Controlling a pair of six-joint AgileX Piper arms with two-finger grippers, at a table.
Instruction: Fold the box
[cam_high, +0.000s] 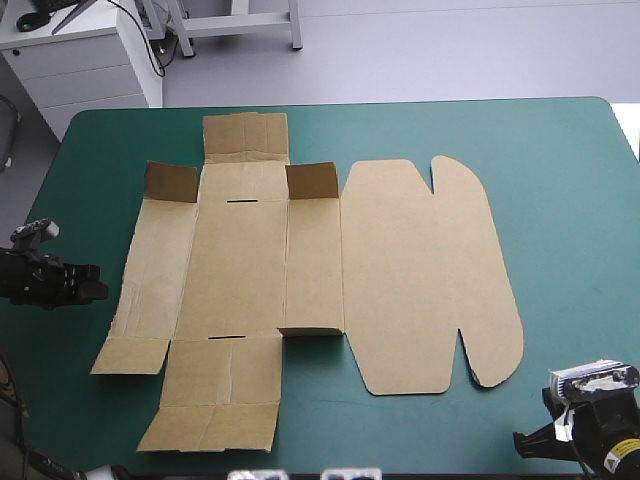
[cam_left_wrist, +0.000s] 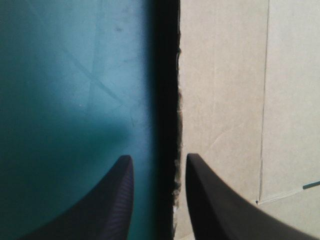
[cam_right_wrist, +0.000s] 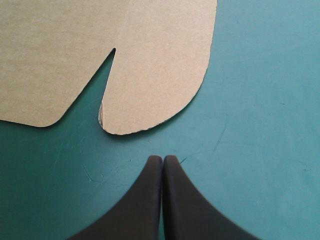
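Left tool (cam_left_wrist: 159, 159), open and empty, is just outside the left edge of the box (cam_left_wrist: 225, 100), which is mostly flat on the bench (cam_high: 570, 180) (two tabs (cam_high: 170, 182) upright). The right tool (cam_right_wrist: 162, 160), closed on nothing, sits by the rounded flap (cam_right_wrist: 160, 75). Folding has barely begun; the next move is likely to pinch and raise that left wall.

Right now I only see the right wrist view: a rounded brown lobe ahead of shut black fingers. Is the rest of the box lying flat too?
Observer: Mostly. The box is spread flat, but two small flaps at its far side stand raised.
Operator: And where is the other arm?
Observer: The left gripper is open, just outside the box's left edge: both fingers over the teal-green cover.
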